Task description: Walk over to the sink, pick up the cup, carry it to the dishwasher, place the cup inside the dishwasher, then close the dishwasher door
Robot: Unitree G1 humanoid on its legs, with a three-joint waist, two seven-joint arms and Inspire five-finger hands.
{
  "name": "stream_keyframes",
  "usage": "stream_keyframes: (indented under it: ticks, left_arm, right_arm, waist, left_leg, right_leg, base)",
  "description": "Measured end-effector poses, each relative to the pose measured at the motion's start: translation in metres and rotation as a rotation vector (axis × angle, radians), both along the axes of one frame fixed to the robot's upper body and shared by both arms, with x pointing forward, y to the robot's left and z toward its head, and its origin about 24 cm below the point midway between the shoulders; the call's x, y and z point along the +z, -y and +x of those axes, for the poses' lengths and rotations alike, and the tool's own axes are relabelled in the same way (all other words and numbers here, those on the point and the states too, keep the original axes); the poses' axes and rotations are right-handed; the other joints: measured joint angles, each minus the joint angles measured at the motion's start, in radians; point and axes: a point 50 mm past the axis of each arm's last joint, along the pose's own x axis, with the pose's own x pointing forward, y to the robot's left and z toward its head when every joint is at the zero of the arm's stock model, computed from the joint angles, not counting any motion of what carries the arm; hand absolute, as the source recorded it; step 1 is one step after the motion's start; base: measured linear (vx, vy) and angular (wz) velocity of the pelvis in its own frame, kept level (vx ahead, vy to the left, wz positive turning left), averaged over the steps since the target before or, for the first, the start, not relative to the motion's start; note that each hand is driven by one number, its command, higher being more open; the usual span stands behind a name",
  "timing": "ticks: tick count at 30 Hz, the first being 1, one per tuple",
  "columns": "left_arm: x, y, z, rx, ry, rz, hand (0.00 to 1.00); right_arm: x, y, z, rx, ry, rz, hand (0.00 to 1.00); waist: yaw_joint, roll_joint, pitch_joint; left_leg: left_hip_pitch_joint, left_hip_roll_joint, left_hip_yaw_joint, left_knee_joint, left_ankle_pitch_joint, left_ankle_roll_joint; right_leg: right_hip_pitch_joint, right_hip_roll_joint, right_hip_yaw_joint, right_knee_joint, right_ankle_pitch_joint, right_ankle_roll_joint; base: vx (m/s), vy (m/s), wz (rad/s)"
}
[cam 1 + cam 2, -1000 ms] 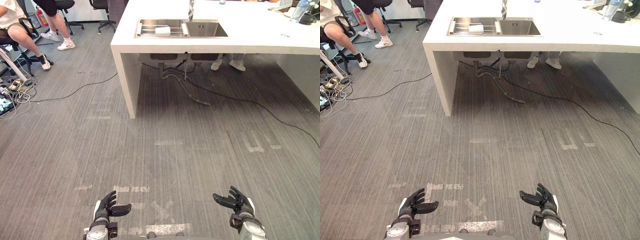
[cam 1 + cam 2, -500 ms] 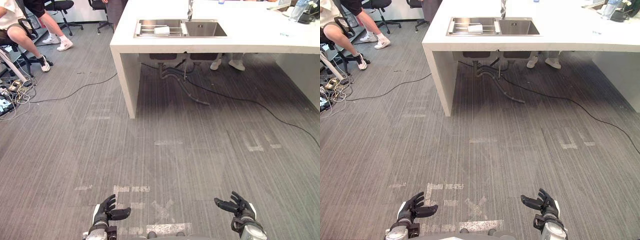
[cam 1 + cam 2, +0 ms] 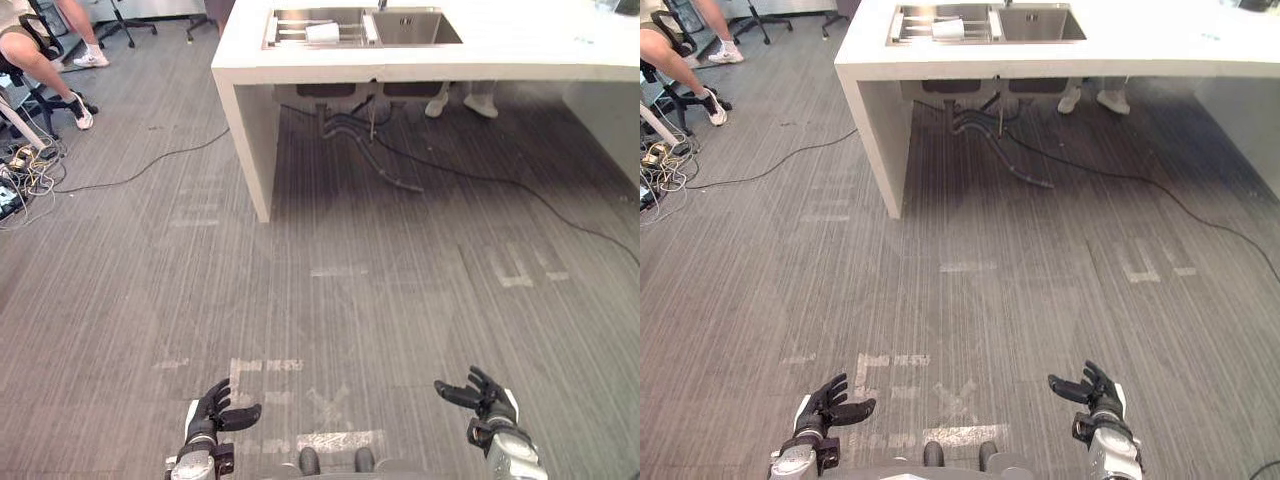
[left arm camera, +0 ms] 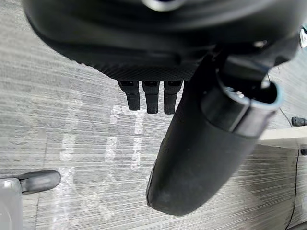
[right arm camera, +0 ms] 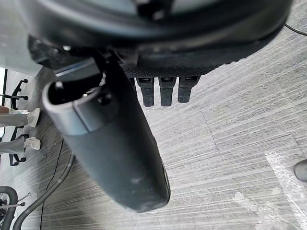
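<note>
Your left robot hand (image 3: 210,415) and right robot hand (image 3: 490,405) hang empty over the floor (image 3: 350,300), fingers (image 4: 152,98) straight in the wrist views. The eye views add the white cup (image 3: 322,32) far ahead, well apart from both, on its side on the sink rack (image 3: 288,31) in the desk (image 3: 520,62), long axis across the view.

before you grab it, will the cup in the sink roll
The cup seems to lie on its side across the sink rack, so a nudge may roll it. It looks small, probably light; material too distant to tell.
</note>
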Motion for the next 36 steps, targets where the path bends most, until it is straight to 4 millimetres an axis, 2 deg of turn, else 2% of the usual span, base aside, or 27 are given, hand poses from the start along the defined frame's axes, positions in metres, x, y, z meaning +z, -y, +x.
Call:
stream_keyframes:
  ticks: [2, 3, 5, 8, 9, 11, 12, 13, 14, 15, 16, 17, 19, 22, 24, 25, 26, 27, 28, 29, 30, 31, 32, 33, 34, 35, 36]
  left_arm:
    - [0.001, -0.001, 0.001, 0.008, 0.007, 0.0, 0.9]
    - [0.003, -0.004, 0.003, 0.012, 0.015, 0.006, 0.9]
    - [0.004, -0.008, 0.003, 0.022, 0.013, 0.024, 0.9]
    - [0.009, -0.008, 0.017, 0.022, 0.051, 0.023, 0.9]
    - [0.011, -0.007, 0.025, 0.023, 0.071, 0.017, 0.9]
    - [0.014, -0.006, 0.032, 0.017, 0.092, 0.018, 0.9]
    - [0.014, -0.006, 0.033, 0.015, 0.09, 0.018, 0.9]
    - [0.013, -0.005, 0.032, 0.016, 0.084, 0.014, 0.9]
    - [0.012, 0.0, 0.034, 0.013, 0.087, -0.002, 0.9]
    - [0.013, 0.002, 0.037, 0.01, 0.093, -0.005, 0.9]
    - [0.012, 0.004, 0.037, 0.013, 0.095, -0.012, 0.9]
    - [0.012, 0.004, 0.036, 0.017, 0.094, -0.016, 0.9]
    - [0.019, 0.008, 0.036, 0.023, 0.142, -0.025, 0.9]
    - [0.045, 0.02, 0.054, 0.015, 0.297, -0.052, 0.9]
    - [0.077, 0.03, 0.073, -0.011, 0.456, -0.058, 0.9]
    - [0.095, 0.032, 0.081, -0.014, 0.544, -0.053, 0.9]
    - [0.109, 0.034, 0.086, -0.007, 0.606, -0.047, 0.9]
    - [0.127, 0.036, 0.09, 0.006, 0.688, -0.038, 0.9]
    - [0.136, 0.036, 0.092, 0.012, 0.73, -0.026, 0.9]
    - [0.154, 0.036, 0.095, 0.015, 0.802, 0.023, 0.9]
    - [0.173, 0.035, 0.097, 0.016, 0.878, 0.07, 0.9]
    - [0.183, 0.035, 0.098, 0.013, 0.92, 0.093, 0.9]
    - [0.204, 0.038, 0.101, -0.004, 1.006, 0.12, 0.9]
    - [0.221, 0.039, 0.1, -0.02, 1.077, 0.162, 0.9]
    - [0.228, 0.038, 0.1, -0.026, 1.107, 0.195, 0.9]
    - [0.241, 0.038, 0.103, -0.047, 1.159, 0.26, 0.9]
    - [0.25, 0.039, 0.106, -0.061, 1.197, 0.3, 0.9]
  right_arm:
    - [0.001, 0.0, 0.002, 0.008, 0.001, -0.005, 0.9]
    - [0.0, -0.003, 0.003, 0.024, -0.001, -0.002, 0.9]
    - [0.0, -0.005, 0.003, 0.045, -0.013, -0.001, 0.9]
    - [0.002, -0.001, 0.005, 0.064, -0.015, -0.025, 0.9]
    - [0.005, 0.004, 0.006, 0.066, -0.013, -0.038, 0.9]
    - [0.006, 0.008, 0.005, 0.069, -0.019, -0.054, 0.9]
    - [0.005, 0.011, 0.0, 0.067, -0.032, -0.064, 0.9]
    - [0.005, 0.012, -0.001, 0.066, -0.035, -0.068, 0.9]
    - [0.007, 0.015, 0.0, 0.067, -0.033, -0.075, 0.9]
    - [0.007, 0.014, 0.001, 0.068, -0.03, -0.074, 0.9]
    - [0.004, 0.009, 0.0, 0.071, -0.032, -0.056, 0.9]
    - [0.002, 0.006, -0.001, 0.074, -0.036, -0.048, 0.9]
    - [0.001, -0.011, 0.001, 0.098, -0.008, -0.018, 0.9]
    - [0.009, -0.02, 0.01, 0.106, 0.074, -0.016, 0.9]
    - [0.01, -0.021, 0.013, 0.108, 0.094, -0.016, 0.9]
    - [0.008, -0.022, 0.012, 0.107, 0.083, -0.01, 0.9]
    - [0.006, -0.022, 0.009, 0.102, 0.07, -0.011, 0.9]
    - [0.004, -0.019, 0.003, 0.096, 0.048, -0.016, 0.9]
    - [0.003, -0.017, 0.0, 0.094, 0.036, -0.02, 0.9]
    - [-0.002, -0.016, -0.007, 0.084, -0.001, -0.019, 0.9]
    - [-0.008, -0.015, -0.017, 0.074, -0.04, -0.013, 0.9]
    - [-0.009, -0.015, -0.02, 0.07, -0.05, -0.012, 0.9]
    - [-0.012, -0.014, -0.028, 0.065, -0.074, -0.011, 0.9]
    - [-0.015, -0.015, -0.033, 0.063, -0.1, -0.003, 0.9]
    - [-0.017, -0.016, -0.035, 0.064, -0.109, 0.002, 0.9]
    - [-0.02, -0.019, -0.038, 0.07, -0.121, 0.019, 0.9]
    - [-0.02, -0.022, -0.038, 0.077, -0.121, 0.028, 0.9]
  waist:
    - [0.0, 0.005, 0.009]
    - [-0.006, 0.002, 0.026]
    - [-0.014, 0.005, 0.04]
    - [-0.028, 0.028, 0.073]
    - [-0.044, 0.042, 0.081]
    - [-0.062, 0.036, 0.085]
    - [-0.069, 0.018, 0.085]
    - [-0.073, 0.019, 0.084]
    - [-0.074, 0.052, 0.08]
    - [-0.071, 0.057, 0.082]
    - [-0.067, 0.07, 0.093]
    - [-0.063, 0.072, 0.094]
    - [-0.036, 0.049, 0.109]
    - [-0.001, 0.028, 0.118]
    - [0.017, 0.025, 0.12]
    - [0.026, 0.005, 0.131]
    - [0.035, 0.008, 0.129]
    - [0.04, 0.01, 0.129]
    - [0.041, 0.021, 0.122]
    - [0.045, 0.027, 0.117]
    - [0.054, 0.012, 0.105]
    - [0.055, 0.006, 0.101]
    - [0.046, -0.005, 0.098]
    - [0.041, -0.011, 0.098]
    - [0.04, -0.02, 0.095]
    - [0.03, -0.033, 0.087]
    - [0.021, -0.037, 0.084]
  left_leg:
    - [0.015, -0.008, 0.002, 0.015, -0.032, 0.017]
    - [0.04, -0.009, -0.003, 0.02, -0.05, 0.024]
    - [0.078, 0.003, -0.011, 0.02, -0.074, 0.027]
    - [0.144, 0.054, -0.038, 0.006, -0.105, -0.01]
    - [0.172, 0.079, -0.063, -0.024, -0.107, -0.022]
    - [0.213, 0.088, -0.091, -0.055, -0.112, -0.055]
    - [0.265, 0.092, -0.105, -0.041, -0.145, -0.1]
    - [0.276, 0.101, -0.113, -0.019, -0.153, -0.108]
    - [0.235, 0.14, -0.125, 0.088, -0.145, -0.123]
    - [0.201, 0.155, -0.123, 0.181, -0.125, -0.14]
    - [0.092, 0.206, -0.128, 0.485, -0.013, -0.173]
    - [0.048, 0.233, -0.13, 0.619, 0.022, -0.196]
    - [-0.082, 0.306, -0.071, 0.977, 0.021, -0.191]
    - [-0.238, 0.337, 0.016, 1.003, -0.003, -0.171]
    - [-0.347, 0.309, 0.051, 0.803, -0.022, -0.154]
    - [-0.353, 0.251, 0.05, 0.577, -0.018, -0.156]
    - [-0.343, 0.205, 0.04, 0.382, 0.015, -0.164]
    - [-0.329, 0.164, 0.016, 0.135, 0.097, -0.172]
    - [-0.325, 0.148, 0.007, 0.045, 0.132, -0.172]
    - [-0.321, 0.127, -0.016, 0.028, 0.224, -0.126]
    - [-0.309, 0.1, -0.023, 0.047, 0.296, -0.051]
    - [-0.311, 0.092, -0.028, 0.065, 0.3, -0.035]
    - [-0.314, 0.072, -0.019, 0.132, 0.233, -0.011]
    - [-0.298, 0.067, -0.005, 0.207, 0.157, -0.013]
    - [-0.277, 0.06, 0.006, 0.23, 0.121, -0.009]
    - [-0.23, 0.042, 0.012, 0.249, 0.067, 0.004]
    - [-0.189, 0.032, 0.008, 0.246, 0.035, 0.01]
  right_leg:
    - [-0.101, -0.033, -0.05, 0.247, -0.024, 0.02]
    - [-0.17, -0.053, -0.077, 0.388, -0.039, 0.008]
    - [-0.226, -0.067, -0.119, 0.415, -0.06, 0.0]
    - [-0.307, -0.041, -0.161, 0.231, -0.032, 0.003]
    - [-0.337, -0.025, -0.172, 0.103, 0.035, 0.002]
    - [-0.343, -0.017, -0.156, -0.075, 0.159, -0.004]
    - [-0.341, -0.026, -0.128, -0.082, 0.308, -0.069]
    - [-0.343, -0.026, -0.135, -0.04, 0.354, -0.142]
    - [-0.354, -0.005, -0.157, 0.038, 0.272, -0.169]
    - [-0.343, 0.004, -0.167, 0.055, 0.241, -0.174]
    - [-0.244, 0.039, -0.192, 0.03, 0.193, -0.203]
    - [-0.191, 0.057, -0.197, 0.001, 0.185, -0.211]
    - [0.036, 0.102, -0.18, -0.126, 0.175, -0.225]
    - [0.177, 0.107, -0.153, -0.241, 0.157, -0.226]
    - [0.245, 0.103, -0.146, -0.293, 0.138, -0.229]
    - [0.276, 0.089, -0.138, -0.295, 0.111, -0.219]
    - [0.298, 0.078, -0.127, -0.296, 0.088, -0.209]
    - [0.324, 0.076, -0.112, -0.298, 0.059, -0.192]
    - [0.337, 0.08, -0.104, -0.298, 0.041, -0.18]
    - [0.368, 0.073, -0.082, -0.297, 0.008, -0.145]
    - [0.383, 0.045, -0.048, -0.268, -0.025, -0.091]
    - [0.372, 0.028, -0.032, -0.224, -0.045, -0.071]
    - [0.327, -0.002, -0.004, -0.089, -0.065, -0.046]
    - [0.275, -0.018, 0.026, 0.103, -0.068, 0.001]
    - [0.241, -0.031, 0.032, 0.219, -0.062, 0.091]
    - [0.163, -0.06, 0.045, 0.446, 0.004, 0.234]
    - [0.104, -0.086, 0.044, 0.602, 0.012, 0.226]
  base:
    - [0.12, 0.04, -0.02]
    - [0.18, 0.025, -0.02]
    - [0.35, 0.001, 0.05]
    - [0.38, -0.045, 0.23]
    - [0.48, -0.087, 0.53]
    - [0.59, -0.163, 0.62]
    - [0.78, -0.257, 0.55]
    - [0.78, -0.318, 0.44]
    - [0.51, -0.242, 0.23]
    - [0.78, -0.367, 0.27]
    - [0.68, -0.298, 0.2]
    - [0.8, -0.337, 0.12]
    - [0.63, -0.246, -0.1]
    - [0.5, -0.187, -0.14]
    - [0.43, -0.064, -0.04]
    - [0.45, 0.004, -0.14]
    - [0.65, 0.067, -0.25]
    - [0.39, 0.063, -0.27]
    - [0.5, 0.119, -0.38]
    - [0.44, 0.15, -0.49]
    - [0.7, 0.248, -0.49]
    - [0.75, 0.268, -0.24]
    - [0.79, 0.287, -0.1]
    - [0.65, 0.226, -0.12]
    - [0.62, 0.207, -0.18]
    - [0.46, 0.131, -0.02]
    - [0.55, 0.133, 0.01]
